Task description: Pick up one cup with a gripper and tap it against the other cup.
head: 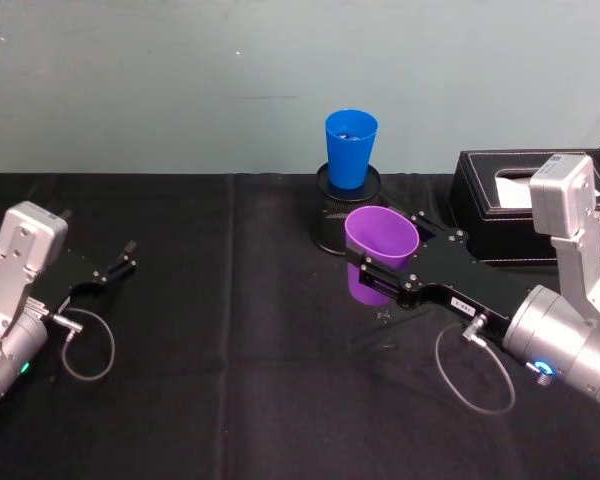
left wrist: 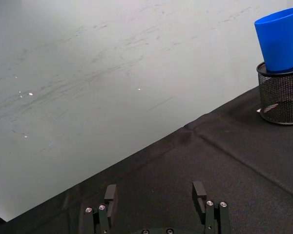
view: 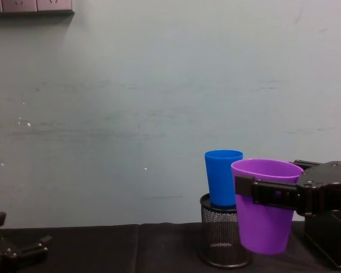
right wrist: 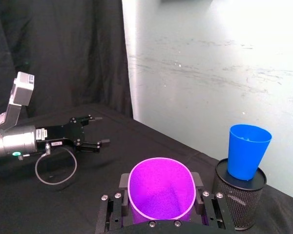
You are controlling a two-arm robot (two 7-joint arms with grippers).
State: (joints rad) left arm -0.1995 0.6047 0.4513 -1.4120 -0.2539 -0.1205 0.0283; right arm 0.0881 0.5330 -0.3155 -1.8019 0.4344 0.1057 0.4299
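Your chest cam, like head cam, shows purple cup (view: 264, 222) off table (head: 230, 380), clamped in right gripper (head: 365, 275) just beside blue cup (view: 223, 179) sitting on mesh holder (view: 221, 239); left gripper (left wrist: 154, 191) idle, fingers spread.

The head view looks forward and down from above the black-clothed surface (head: 230, 400), wide enough to take in both arms. The chest view sits low, near surface height, facing the pale wall (view: 159, 85) head-on. The left wrist view looks past the left tool (left wrist: 154, 187) across the cloth toward that wall. The right wrist view sits close behind the right tool (right wrist: 161, 197) and its purple tapered plastic cup (right wrist: 160, 180). All four share the bright blue plastic tumbler (head: 350, 148) seated on the black wire-mesh holder (head: 328, 228).
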